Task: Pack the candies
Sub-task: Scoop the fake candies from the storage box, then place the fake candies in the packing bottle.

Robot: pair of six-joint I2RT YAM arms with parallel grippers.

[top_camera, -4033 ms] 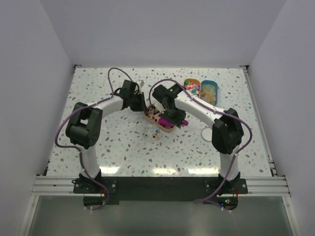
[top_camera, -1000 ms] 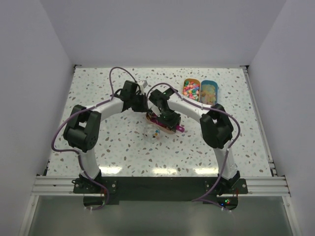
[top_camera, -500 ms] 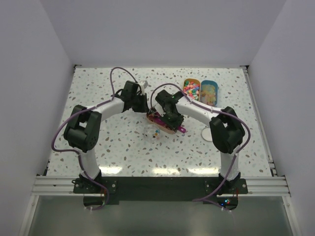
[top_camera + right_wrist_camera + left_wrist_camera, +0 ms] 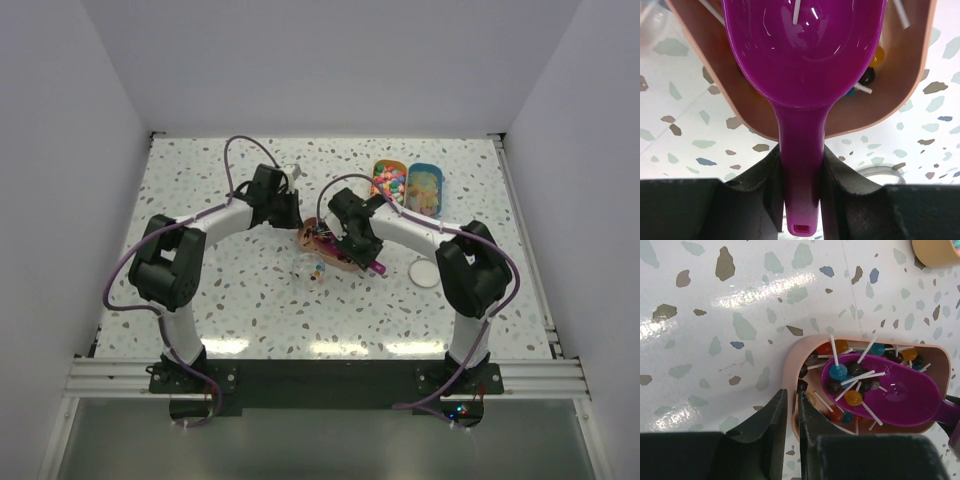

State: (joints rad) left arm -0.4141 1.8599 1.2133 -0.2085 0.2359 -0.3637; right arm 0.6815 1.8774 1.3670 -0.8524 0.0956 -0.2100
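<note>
Now, over on the left, the left hand (image 4: pixel 792 393) pinches the end rim of the pink tray (image 4: pixel 788 359), with the candies (image 4: pixel 856 369) heaped inside just past its fingers. A few sit in the purple scoop (image 4: pixel 897 401) lying over them, its handle clamped in the right hand (image 4: pixel 801 165).

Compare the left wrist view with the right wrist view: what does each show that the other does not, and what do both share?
Left wrist only: the left gripper pinching the rim of the pink tray, and candies on sticks lying in the bowl of the purple scoop. Right wrist only: a white round object on the speckled table. Both: the right gripper clamped on the scoop's handle, the scoop's bowl in the tray, candies around it, the table.
</note>
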